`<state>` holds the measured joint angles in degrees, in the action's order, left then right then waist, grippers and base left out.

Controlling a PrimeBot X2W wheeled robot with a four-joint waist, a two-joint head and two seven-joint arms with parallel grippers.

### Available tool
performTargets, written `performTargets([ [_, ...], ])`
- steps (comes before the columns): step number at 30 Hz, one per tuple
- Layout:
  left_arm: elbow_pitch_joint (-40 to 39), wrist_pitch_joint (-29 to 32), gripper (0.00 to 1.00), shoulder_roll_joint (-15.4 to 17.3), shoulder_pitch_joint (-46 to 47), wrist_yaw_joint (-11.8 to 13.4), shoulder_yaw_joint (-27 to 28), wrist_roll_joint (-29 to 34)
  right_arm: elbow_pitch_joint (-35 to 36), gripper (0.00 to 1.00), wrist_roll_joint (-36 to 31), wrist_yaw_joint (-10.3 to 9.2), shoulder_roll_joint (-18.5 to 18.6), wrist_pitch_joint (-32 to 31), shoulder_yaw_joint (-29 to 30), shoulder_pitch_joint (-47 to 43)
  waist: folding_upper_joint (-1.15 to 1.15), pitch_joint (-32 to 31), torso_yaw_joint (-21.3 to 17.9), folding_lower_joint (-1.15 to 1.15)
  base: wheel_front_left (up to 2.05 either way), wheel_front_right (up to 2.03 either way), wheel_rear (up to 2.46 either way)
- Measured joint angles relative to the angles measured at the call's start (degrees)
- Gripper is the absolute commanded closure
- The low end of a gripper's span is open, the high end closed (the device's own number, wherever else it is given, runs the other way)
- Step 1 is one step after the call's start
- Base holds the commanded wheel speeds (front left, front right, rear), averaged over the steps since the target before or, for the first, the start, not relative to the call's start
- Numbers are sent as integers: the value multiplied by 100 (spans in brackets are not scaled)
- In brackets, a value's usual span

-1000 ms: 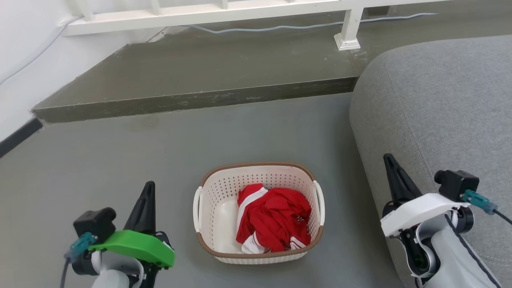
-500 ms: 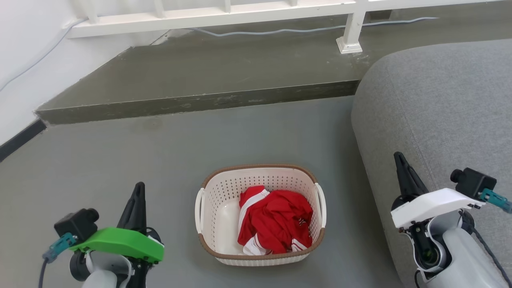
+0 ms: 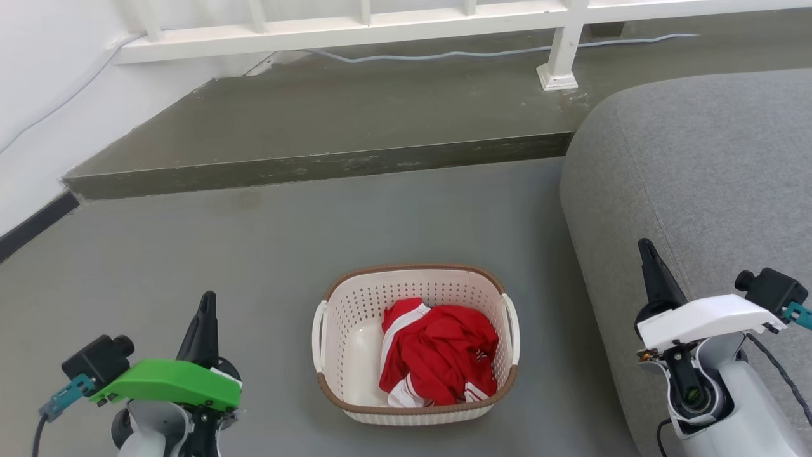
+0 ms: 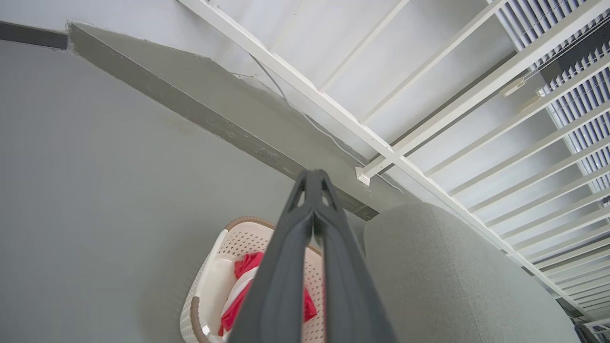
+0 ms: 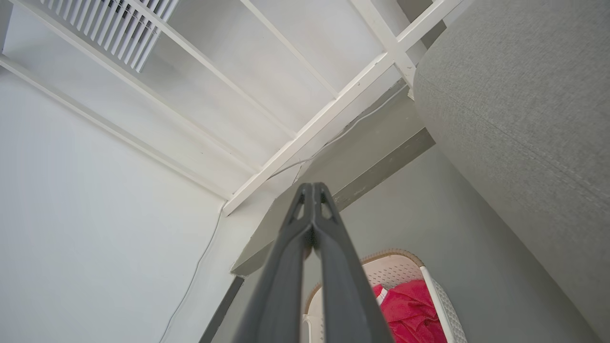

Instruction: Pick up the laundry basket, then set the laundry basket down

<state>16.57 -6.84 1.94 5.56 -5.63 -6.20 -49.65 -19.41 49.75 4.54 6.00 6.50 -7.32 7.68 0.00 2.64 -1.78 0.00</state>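
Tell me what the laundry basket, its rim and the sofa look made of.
Laundry basket: cream plastic, smooth, with walls moulded in rows of holes. Brown rim: woven look, possibly moulded plastic too; the pictures leave it open. Grey sofa: matte woven fabric, with a fine weave and a seam visible.

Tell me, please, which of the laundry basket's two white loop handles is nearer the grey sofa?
The handle on the robot's right side of the laundry basket; it faces the sofa, while the other handle faces bare floor.
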Motion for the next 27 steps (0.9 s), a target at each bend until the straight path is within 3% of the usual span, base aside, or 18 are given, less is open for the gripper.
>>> performTargets([
  [27,-12,554,100,18,-1,-48,423,-1904,119,100,1864,100,-158,-564,665,-115,0,-112,80,0,0,0,0],
])
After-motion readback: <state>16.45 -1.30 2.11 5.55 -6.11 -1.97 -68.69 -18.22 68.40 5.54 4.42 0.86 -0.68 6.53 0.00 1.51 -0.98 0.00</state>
